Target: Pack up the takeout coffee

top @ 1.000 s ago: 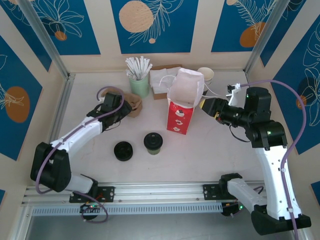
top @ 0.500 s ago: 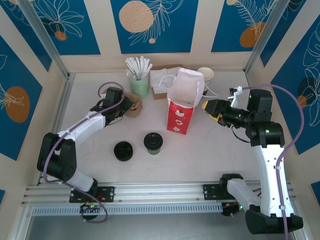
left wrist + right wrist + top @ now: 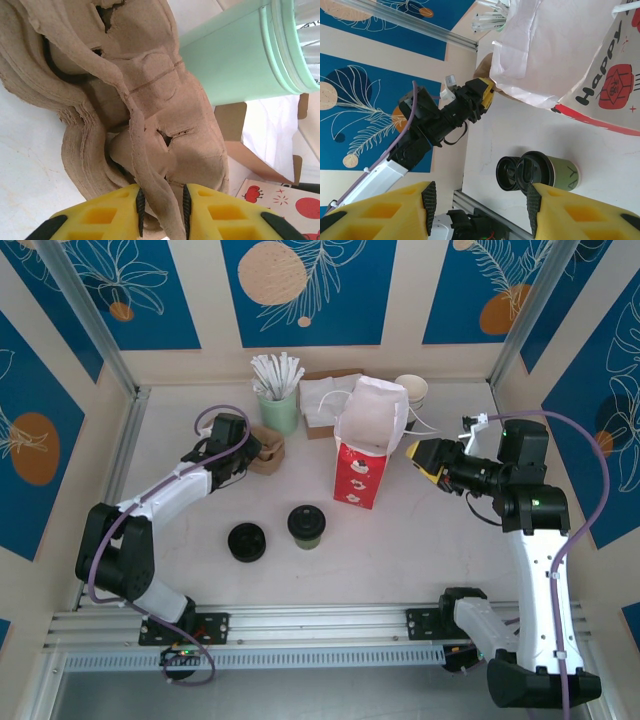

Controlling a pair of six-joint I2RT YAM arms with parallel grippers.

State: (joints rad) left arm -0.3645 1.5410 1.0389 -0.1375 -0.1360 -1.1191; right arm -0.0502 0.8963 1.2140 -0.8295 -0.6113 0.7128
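The takeout coffee (image 3: 306,525), an olive-green cup with a black lid, stands upright in the middle of the table, and is also seen from the right wrist (image 3: 550,172). The red-and-white paper bag (image 3: 365,455) stands open behind it. My left gripper (image 3: 250,452) is at the brown pulp cup carrier (image 3: 267,450), far from the coffee. In the left wrist view its fingers (image 3: 120,212) are closing on a raised rib of the carrier (image 3: 150,115). My right gripper (image 3: 420,455) hangs open beside the bag's right side, its jaws wide apart with nothing between them (image 3: 480,210).
A low black disc (image 3: 247,541) lies left of the coffee. At the back stand a mint cup of straws (image 3: 278,410), a box of white napkins (image 3: 325,400) and a stack of white cups (image 3: 411,390). Walls close in left, right and behind.
The left arm barely moved while its gripper narrowed at the carrier. The right gripper stayed almost still beside the bag. The coffee has not moved.
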